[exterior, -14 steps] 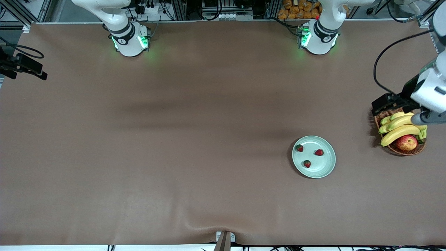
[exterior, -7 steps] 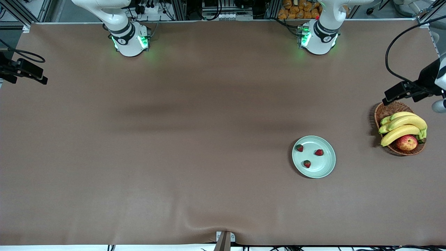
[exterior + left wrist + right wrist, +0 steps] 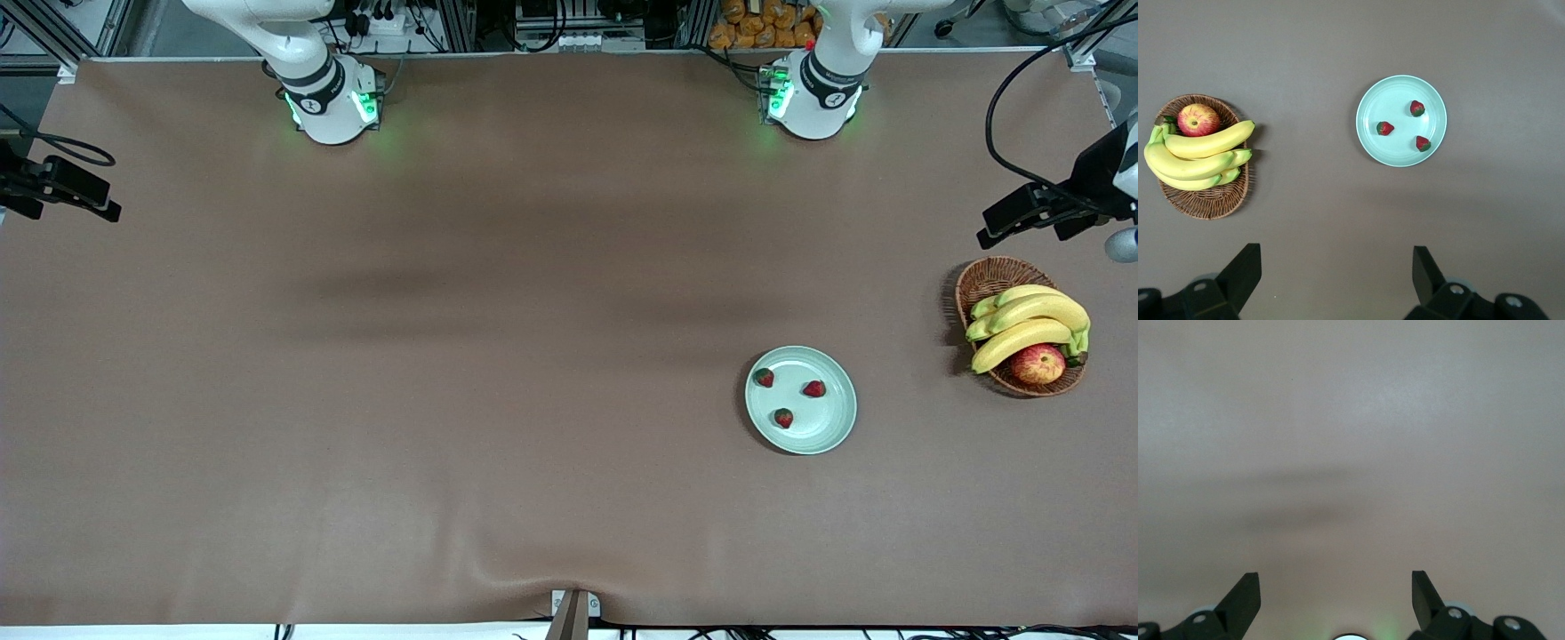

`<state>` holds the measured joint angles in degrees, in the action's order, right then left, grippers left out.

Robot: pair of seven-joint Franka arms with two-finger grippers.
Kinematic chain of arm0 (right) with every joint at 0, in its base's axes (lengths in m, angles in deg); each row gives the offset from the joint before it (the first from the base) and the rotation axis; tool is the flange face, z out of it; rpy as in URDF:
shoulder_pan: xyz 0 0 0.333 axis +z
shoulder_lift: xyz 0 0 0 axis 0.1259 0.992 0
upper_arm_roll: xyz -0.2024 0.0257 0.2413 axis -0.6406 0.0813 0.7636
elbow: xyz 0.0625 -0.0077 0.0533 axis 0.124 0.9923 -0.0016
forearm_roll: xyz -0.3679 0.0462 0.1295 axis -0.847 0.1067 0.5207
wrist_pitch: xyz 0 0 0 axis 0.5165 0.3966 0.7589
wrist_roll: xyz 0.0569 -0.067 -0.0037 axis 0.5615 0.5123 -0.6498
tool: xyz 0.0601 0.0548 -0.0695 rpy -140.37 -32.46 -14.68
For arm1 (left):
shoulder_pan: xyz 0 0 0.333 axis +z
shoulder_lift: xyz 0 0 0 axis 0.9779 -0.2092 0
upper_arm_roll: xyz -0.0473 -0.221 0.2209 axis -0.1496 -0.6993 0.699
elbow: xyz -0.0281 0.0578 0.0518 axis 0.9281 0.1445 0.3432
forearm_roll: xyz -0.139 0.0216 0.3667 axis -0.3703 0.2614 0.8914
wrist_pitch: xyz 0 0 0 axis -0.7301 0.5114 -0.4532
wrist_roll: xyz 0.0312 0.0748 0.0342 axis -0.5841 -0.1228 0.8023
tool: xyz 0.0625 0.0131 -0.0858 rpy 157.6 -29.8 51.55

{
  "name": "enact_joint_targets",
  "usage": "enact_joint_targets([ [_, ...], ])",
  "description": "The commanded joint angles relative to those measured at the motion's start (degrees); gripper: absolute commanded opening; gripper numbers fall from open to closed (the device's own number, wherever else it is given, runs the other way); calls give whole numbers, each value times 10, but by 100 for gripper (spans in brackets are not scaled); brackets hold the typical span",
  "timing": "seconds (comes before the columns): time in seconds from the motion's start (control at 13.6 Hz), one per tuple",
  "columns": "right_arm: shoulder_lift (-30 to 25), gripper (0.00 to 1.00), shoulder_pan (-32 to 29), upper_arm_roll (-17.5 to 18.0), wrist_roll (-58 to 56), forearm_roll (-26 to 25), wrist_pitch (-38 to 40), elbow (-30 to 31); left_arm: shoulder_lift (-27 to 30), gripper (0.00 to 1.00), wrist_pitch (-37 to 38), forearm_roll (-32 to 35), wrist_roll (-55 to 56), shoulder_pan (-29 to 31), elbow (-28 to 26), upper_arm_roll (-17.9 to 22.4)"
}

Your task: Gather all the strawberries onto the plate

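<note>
Looking down from the front view, all three strawberries lie on the plate, which sits on the desk toward the left arm's end, near the basket of bananas and an apple. The collecting looks finished; nothing appears left outside. In the left wrist view, the left claw hangs high over bare desk, fingers spread wide, empty; each berry's leafy top points a different way. In the right wrist view, the right claw waits, wide open, empty.

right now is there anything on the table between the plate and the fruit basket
Nothing: in the front view and the left wrist view, only bare brown tabletop lies between the plate and the basket.
</note>
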<state>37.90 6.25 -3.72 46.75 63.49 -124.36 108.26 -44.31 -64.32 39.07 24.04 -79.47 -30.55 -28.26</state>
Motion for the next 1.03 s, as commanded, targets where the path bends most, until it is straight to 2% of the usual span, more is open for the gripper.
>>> enact_joint_targets([
  [0.0,-2,100,0,3,1,-1,-3,-2,31,100,20,-5,-5,9,-15,-7],
  [0.37,-1,100,-6,2,2,1,-24,-6,37,100,39,-2,-4,8,-15,-49],
  [0.96,-1,100,-8,1,2,1,-24,-6,26,100,39,-1,-8,4,7,-49],
])
